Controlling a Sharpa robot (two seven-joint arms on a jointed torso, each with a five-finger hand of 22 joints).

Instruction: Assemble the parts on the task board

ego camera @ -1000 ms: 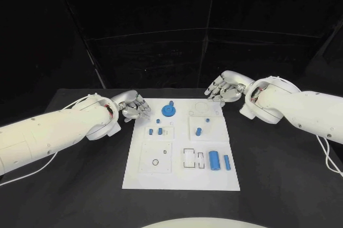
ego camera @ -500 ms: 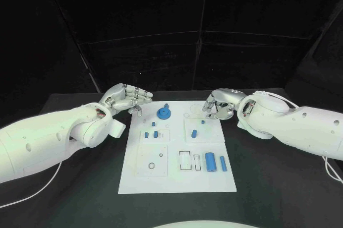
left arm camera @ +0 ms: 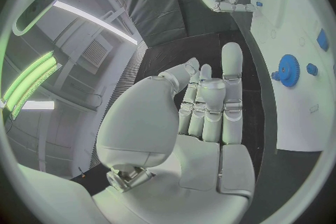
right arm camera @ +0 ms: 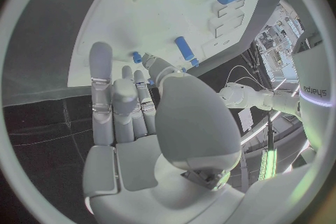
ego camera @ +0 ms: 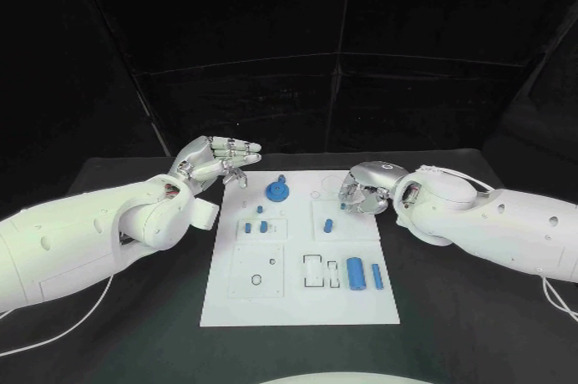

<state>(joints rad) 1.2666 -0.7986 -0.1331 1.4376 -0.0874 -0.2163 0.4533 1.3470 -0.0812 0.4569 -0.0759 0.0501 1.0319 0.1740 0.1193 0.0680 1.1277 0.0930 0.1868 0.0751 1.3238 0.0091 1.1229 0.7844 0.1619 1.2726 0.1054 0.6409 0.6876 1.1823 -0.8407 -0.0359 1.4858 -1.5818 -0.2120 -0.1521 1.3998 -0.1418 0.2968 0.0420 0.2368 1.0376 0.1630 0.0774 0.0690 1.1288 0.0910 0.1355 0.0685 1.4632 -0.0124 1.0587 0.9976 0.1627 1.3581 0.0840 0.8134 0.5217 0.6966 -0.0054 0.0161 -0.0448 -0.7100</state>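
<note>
- While its fingers (ego camera: 236, 150) are held together and extended with nothing between them, the left hand (ego camera: 215, 163) hangs in the air just off the task board's (ego camera: 301, 305) far left corner; the left wrist view shows the palm flat and the fingers (left arm camera: 231, 75) nearly straight.
- The right hand (ego camera: 362, 189) has its fingers (ego camera: 351, 191) curled loosely inward above the task board's far right part; the right wrist view shows the fingers (right arm camera: 101, 75) partly extended and the thumb folded across the palm, holding nothing.
- The task board lies flat in the middle of the black worktop (ego camera: 482, 317), long side running away from the robot.
- A blue gear (ego camera: 280, 189) stands near the task board's far edge, between the two hands and closer to the left one.
- Small blue pegs (ego camera: 256, 227) sit in the task board's left middle, and another blue peg (ego camera: 327, 225) stands to their right, just on the near side of the right hand.
- A large blue cylinder (ego camera: 356, 271) and a thin blue rod (ego camera: 376, 274) lie side by side at the task board's right, nearer the robot.
- A small black ring (ego camera: 254, 278) lies on the task board's left, level with the cylinder.
</note>
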